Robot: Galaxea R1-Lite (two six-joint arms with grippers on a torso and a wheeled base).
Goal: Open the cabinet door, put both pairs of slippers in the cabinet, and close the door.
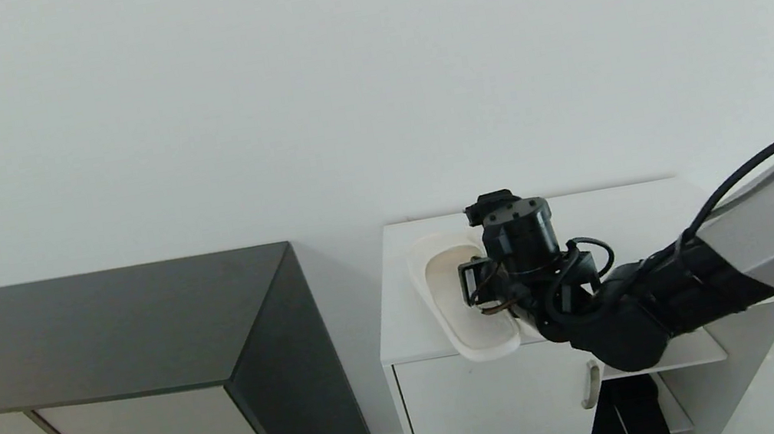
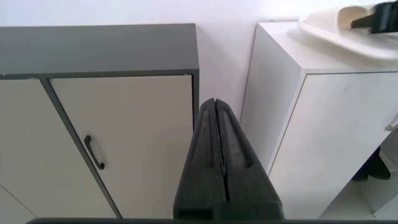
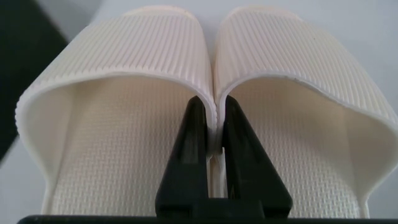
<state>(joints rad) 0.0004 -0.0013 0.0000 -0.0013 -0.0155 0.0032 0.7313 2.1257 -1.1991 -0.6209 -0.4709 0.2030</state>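
Head view: a white cabinet is seen against the wall on the right, and a pair of cream slippers is lying on the left part of its top, with the near end jutting slightly over the front edge. The right gripper is placed over the pair from the right. In the right wrist view its fingers are seen pinching the two adjoining inner strap edges, so both slippers are clamped side by side.

The left door of the white cabinet is shut, while the right side is open, and a pair of black slippers is seen low inside, below a shelf.

A larger cabinet with a dark top is set to the left, apart from the white one, its pale doors shut.

In the left wrist view the left gripper is held before the gap between the two cabinets, its fingers pressed together with nothing between them.
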